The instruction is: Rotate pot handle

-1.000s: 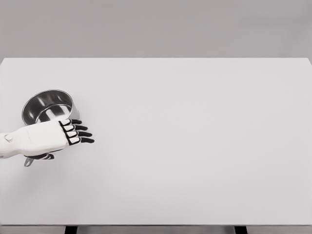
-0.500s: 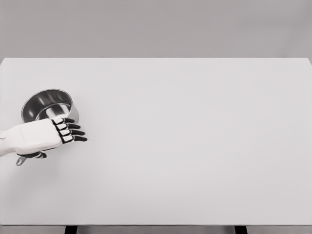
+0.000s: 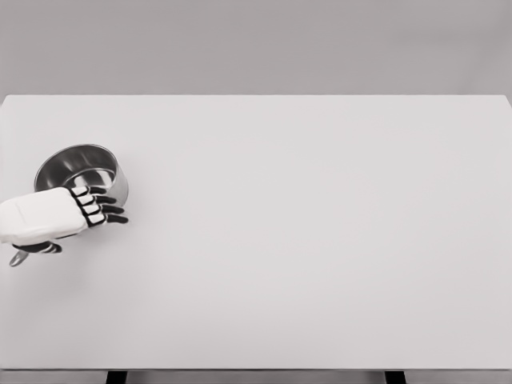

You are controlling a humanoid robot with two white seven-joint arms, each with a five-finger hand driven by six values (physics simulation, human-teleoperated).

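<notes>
At the left side of the white worktop [image 3: 320, 240], a shiny steel pot [image 3: 80, 165] stands upright with its round mouth open to the camera and its inside mirror-bright. Its handle [image 3: 18, 258] runs from the near wall toward the lower left, and only the small metal tip of it shows, close to the left edge of the view; the rest is hidden. Across that handle lies the left robot hand [image 3: 60, 216], whose white arm comes in from the left edge. The white back of the hand faces up and covers the near rim of the pot, while four dark-tipped fingers [image 3: 108, 211] reach out to the right, loosely splayed, just in front of the pot's wall and above the worktop. Beneath the palm a dark thumb [image 3: 38, 248] curls under, right beside the handle tip. Whether the hand truly clamps the handle or merely rests over it cannot be told, since the palm hides the contact. A soft shadow sits under the hand and pot. Behind the far edge of the worktop there is a plain grey backdrop [image 3: 256, 44], and two dark legs [image 3: 117, 377] show at the bottom edge.
</notes>
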